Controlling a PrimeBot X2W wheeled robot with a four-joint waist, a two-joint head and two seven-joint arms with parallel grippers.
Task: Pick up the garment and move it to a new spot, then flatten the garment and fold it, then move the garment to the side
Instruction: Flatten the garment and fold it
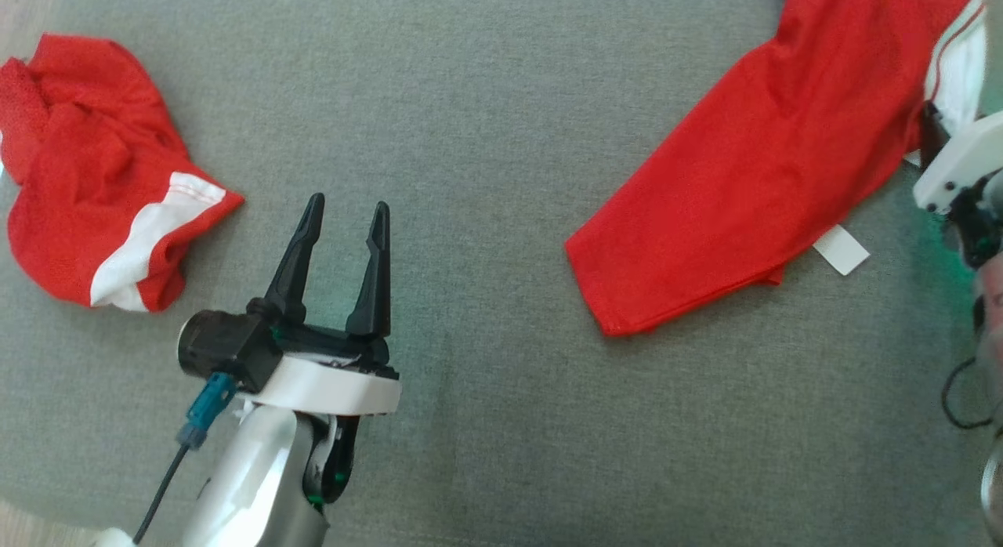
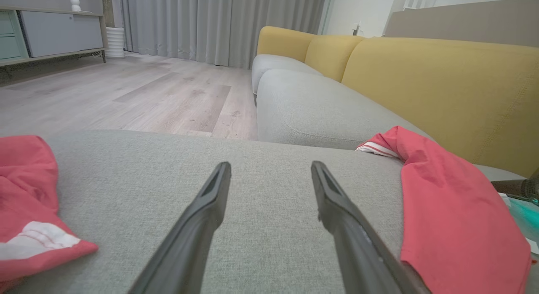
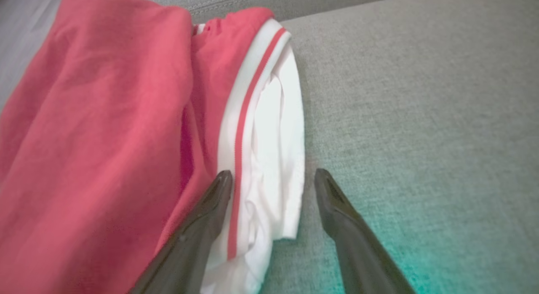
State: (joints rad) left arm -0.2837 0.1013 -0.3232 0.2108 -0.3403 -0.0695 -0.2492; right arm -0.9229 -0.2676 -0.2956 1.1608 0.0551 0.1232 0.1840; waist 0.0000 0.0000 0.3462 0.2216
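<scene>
Cushion (image 1: 486, 124): crumpled garment (image 1: 86, 179) left edge, flat garment (image 1: 752, 163) right edge, middle bare. Left gripper (image 1: 349, 204) over middle, right gripper (image 3: 273, 173) at flat garment's hem; both spread, empty.

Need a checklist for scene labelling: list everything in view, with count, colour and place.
crumpled garment: 1, red with a white band, cushion's left side
flat garment: 1, red with white trim, cushion's right side
tag: 1, white, sticking out at the flat garment's edge
cushion: 1, grey, under both garments
sofa back: 1, yellow, behind the grey sofa seats
curtain: 1, grey, far wall
floor: 1, pale wood, beyond the cushion
left hand: 1, dark fingers, open, over bare cushion between the garments
right hand: 1, dark fingers, open, at the flat garment's white trim
</scene>
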